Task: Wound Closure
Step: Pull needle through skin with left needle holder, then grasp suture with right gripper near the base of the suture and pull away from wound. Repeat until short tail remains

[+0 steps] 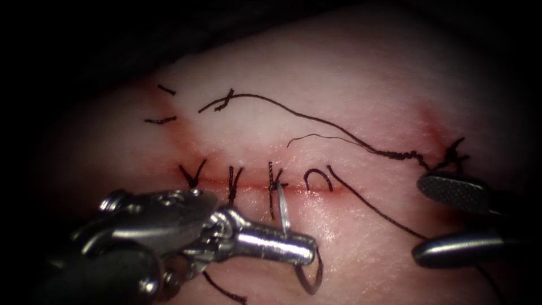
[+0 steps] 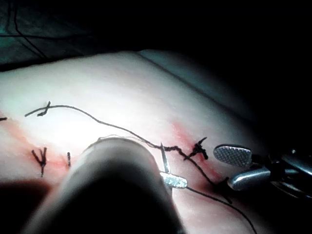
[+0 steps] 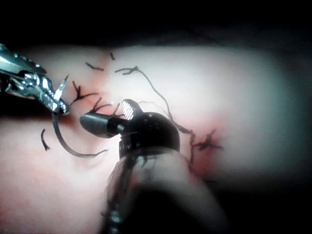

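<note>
Left end effector comes in low from the left, shaft near horizontal, jaws clamped on the needle, while right end effector enters from the right with jaws spread, holding nothing.

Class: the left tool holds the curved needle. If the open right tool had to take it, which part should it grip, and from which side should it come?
Probably the free arc of the thin curved steel needle sweeping away from the shut left needle driver. That stretch hangs clear above the pale pork tissue, not in it, so the open right needle driver could come from the right, holding nothing, and close across the curve.
</note>
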`<state>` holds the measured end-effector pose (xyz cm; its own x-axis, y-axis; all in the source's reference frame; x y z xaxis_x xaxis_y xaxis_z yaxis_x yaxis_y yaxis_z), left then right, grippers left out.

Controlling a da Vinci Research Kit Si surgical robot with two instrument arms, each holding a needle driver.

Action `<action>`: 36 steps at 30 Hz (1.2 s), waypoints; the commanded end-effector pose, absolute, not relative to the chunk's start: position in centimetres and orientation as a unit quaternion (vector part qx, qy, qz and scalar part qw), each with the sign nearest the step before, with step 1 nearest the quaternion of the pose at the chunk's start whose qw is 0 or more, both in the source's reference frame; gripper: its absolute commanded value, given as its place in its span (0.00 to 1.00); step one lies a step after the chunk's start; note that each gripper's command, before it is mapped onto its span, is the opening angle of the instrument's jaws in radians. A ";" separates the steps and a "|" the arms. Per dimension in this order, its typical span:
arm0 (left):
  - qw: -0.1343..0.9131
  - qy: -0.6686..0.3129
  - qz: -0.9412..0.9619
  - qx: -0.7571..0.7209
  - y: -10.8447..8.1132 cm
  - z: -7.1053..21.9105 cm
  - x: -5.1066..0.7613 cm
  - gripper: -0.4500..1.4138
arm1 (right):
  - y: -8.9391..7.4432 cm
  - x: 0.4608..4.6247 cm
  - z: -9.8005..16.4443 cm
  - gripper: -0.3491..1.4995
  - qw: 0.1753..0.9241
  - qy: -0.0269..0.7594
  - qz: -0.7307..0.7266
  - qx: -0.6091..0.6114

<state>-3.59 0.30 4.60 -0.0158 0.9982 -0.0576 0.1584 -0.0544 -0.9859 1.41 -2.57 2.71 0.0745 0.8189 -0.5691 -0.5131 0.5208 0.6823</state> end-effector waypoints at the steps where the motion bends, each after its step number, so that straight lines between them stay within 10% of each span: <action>1: 0.434 -0.534 0.471 -0.552 0.4 4.6 -3.62 0.00 | -2.6 1.64 2.8 0.82 0.724 0.498 0.454 0.149; 15: 0.129 -0.217 0.691 -0.678 0.4 4.1 -3.26 0.00 | -2.8 1.90 3.3 0.85 0.798 0.498 0.327 0.087; 30: 0.089 -0.112 0.715 -0.685 0.4 3.6 -3.22 0.00 | -2.8 2.26 3.8 0.77 0.816 0.475 0.321 0.071; 34: 0.085 -0.109 0.714 -0.687 0.4 3.6 -3.20 0.00 | -2.8 2.29 3.9 0.55 0.825 0.464 0.315 0.077; 36: 0.085 -0.109 0.711 -0.689 0.4 3.5 -3.19 0.00 | -2.8 2.28 4.0 0.10 0.828 0.459 0.311 0.082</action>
